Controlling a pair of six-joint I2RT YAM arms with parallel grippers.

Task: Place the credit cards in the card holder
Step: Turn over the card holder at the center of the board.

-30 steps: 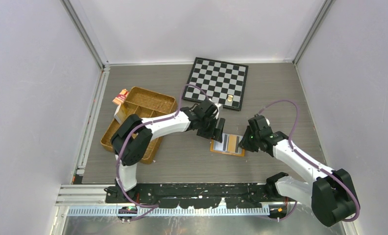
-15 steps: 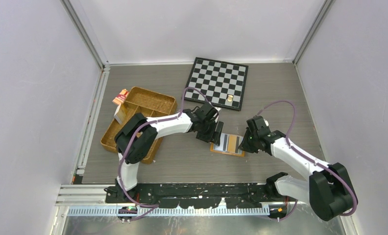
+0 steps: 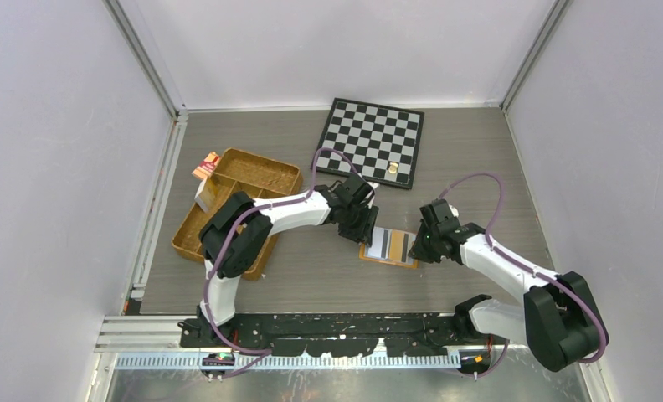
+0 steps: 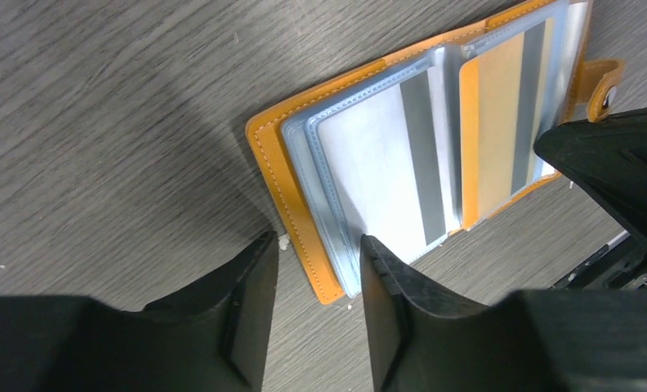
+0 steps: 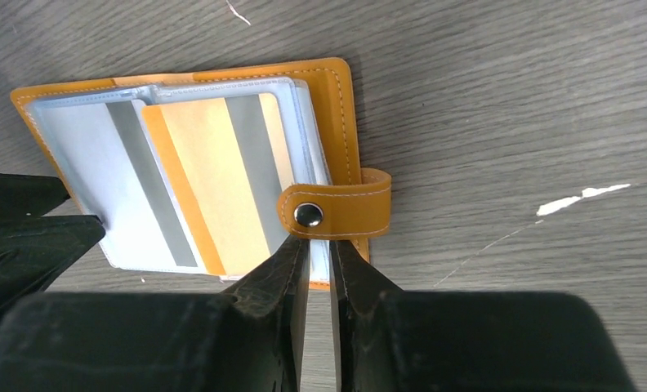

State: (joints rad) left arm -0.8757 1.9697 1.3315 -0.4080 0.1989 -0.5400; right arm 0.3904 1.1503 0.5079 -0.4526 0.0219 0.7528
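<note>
Jaws of the left gripper (image 4: 320, 245) stand apart, straddling one end of the card holder (image 4: 273, 167): one finger comes down on the bare tabletop (image 4: 100, 122) just beside the orange cover, the other over the clear sleeves. Whether either pad actually presses anything, I cannot tell. Jaws of the right gripper (image 5: 320, 245) are nearly closed, leaving only a thin slit, and they seem to nip the holder's opposite edge just under its snap strap (image 5: 349, 211). What exactly sits in that slit is hard to make out.

The card holder lies flat and open on the grey wood-grain table, just on the arm-base side of the chessboard (image 3: 372, 141), close to its near edge. Two credit cards show inside the clear sleeves. A pale card (image 4: 369, 180) with a grey stripe sits toward the left gripper's end, and a tan card (image 5: 206, 180) with a grey stripe and an orange edge sits toward the strap end.

A small gold-coloured piece (image 3: 392, 170) stands on the chessboard by its near edge. A brown woven divided tray (image 3: 257, 172) lies just to the left of the chessboard, with a red-and-tan packet (image 3: 206, 164) touching the tray's far-left corner.
</note>
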